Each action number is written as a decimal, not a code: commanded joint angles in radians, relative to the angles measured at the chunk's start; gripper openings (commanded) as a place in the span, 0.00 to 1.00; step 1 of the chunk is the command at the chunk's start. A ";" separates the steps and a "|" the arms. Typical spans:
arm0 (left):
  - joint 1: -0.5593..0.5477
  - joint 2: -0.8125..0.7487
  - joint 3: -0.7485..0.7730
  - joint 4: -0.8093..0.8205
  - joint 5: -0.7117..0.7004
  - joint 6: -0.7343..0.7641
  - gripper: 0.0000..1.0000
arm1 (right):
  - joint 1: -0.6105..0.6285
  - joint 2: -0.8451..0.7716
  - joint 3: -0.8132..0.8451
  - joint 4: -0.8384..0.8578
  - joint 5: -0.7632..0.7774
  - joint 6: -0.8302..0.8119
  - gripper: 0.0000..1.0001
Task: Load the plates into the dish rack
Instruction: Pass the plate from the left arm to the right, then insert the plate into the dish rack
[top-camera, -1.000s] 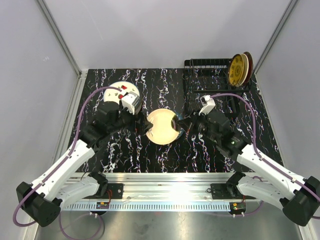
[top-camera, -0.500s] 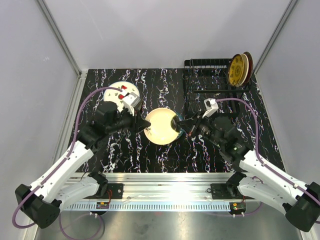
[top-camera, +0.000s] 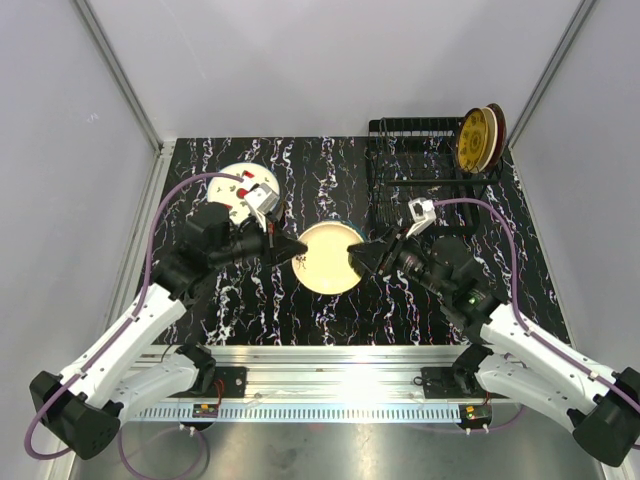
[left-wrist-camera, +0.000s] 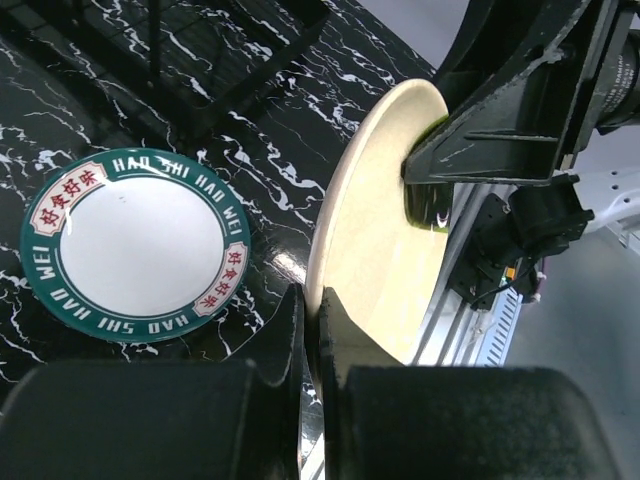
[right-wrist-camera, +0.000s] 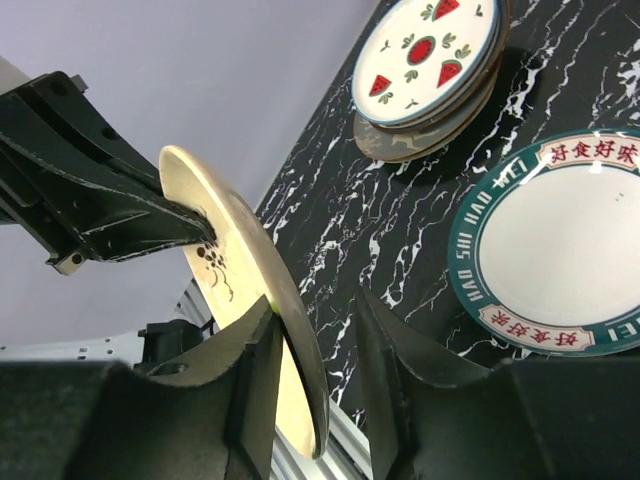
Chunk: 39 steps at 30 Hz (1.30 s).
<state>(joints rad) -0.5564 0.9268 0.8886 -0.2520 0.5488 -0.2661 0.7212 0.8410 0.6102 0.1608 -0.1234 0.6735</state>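
A cream plate (top-camera: 325, 257) with a small dark grape motif hangs tilted on edge above the table, between both grippers. My left gripper (top-camera: 290, 250) is shut on its left rim; in the left wrist view the fingers (left-wrist-camera: 312, 300) pinch the cream plate (left-wrist-camera: 385, 260). My right gripper (top-camera: 358, 255) straddles the opposite rim with its jaws open (right-wrist-camera: 315, 305), a gap showing behind the cream plate (right-wrist-camera: 235, 290). Below lies a teal-rimmed plate (left-wrist-camera: 120, 235). A watermelon plate (top-camera: 248, 185) tops a stack at the back left. The dish rack (top-camera: 430, 175) stands at the back right.
Three plates, one yellow, one cream and one dark red (top-camera: 478, 138), stand upright in the rack's far right end. The enclosure's grey walls close in on the left, back and right. The metal rail with the arm bases (top-camera: 330, 365) runs along the near edge.
My left gripper has closed on the cream plate's left rim. My right gripper, shut on the other rim before, has opened its jaws. The plate stays lifted between them.
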 joint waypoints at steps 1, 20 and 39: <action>-0.013 -0.011 0.001 0.092 0.142 -0.025 0.00 | 0.003 0.010 -0.001 0.071 -0.015 0.000 0.40; -0.013 -0.044 0.023 0.002 -0.085 0.053 0.99 | 0.003 -0.005 0.212 -0.236 0.181 -0.199 0.00; -0.014 -0.141 0.032 -0.128 -0.906 0.097 0.99 | -0.110 0.309 0.875 -0.518 0.823 -0.706 0.00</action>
<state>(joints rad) -0.5678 0.7898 0.8768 -0.3801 -0.2565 -0.1829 0.6827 1.1301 1.3758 -0.3759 0.6018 0.0685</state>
